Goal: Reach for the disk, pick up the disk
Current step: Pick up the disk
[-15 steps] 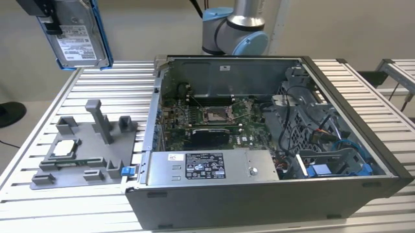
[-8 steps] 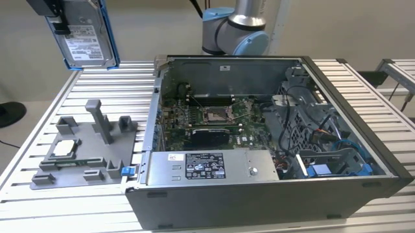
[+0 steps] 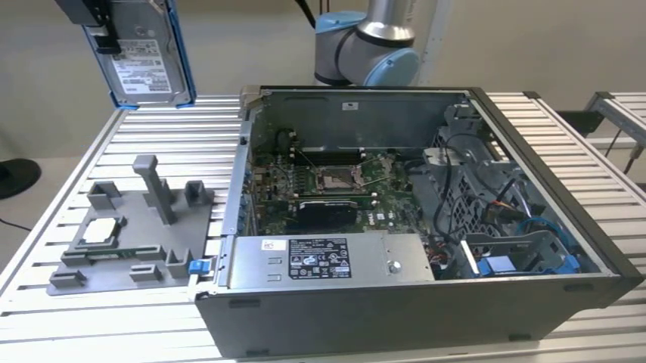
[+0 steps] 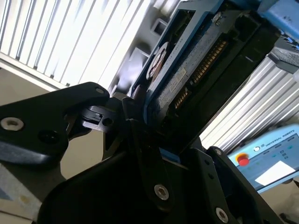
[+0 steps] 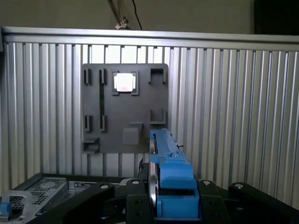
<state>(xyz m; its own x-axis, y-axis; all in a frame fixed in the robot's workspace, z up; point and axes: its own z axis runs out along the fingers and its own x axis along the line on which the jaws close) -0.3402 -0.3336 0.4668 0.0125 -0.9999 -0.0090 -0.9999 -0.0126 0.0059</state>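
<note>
I am clamping my gripper's (image 3: 98, 29) jaws on the disk (image 3: 150, 57), silver, white-labelled, blue-railed, hanging upright above the slatted table (image 3: 565, 151). The grey tray (image 3: 101, 261) is holding a small chip (image 3: 101, 229); the open computer case (image 3: 404, 318) is showing its motherboard (image 3: 333, 181).

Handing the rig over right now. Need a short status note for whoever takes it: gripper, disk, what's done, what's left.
Gripper: shut on the disk, near its upper end. Both wrist views show the disk's edge clamped between the fingers.
Disk: in the air, upright, above the slatted table at the exterior view's left. It hangs beyond the grey fixture plate, apart from the open computer case.
Done: reach and pick-up; the disk rests on no surface.
Left: nothing of this task shows undone.
</note>
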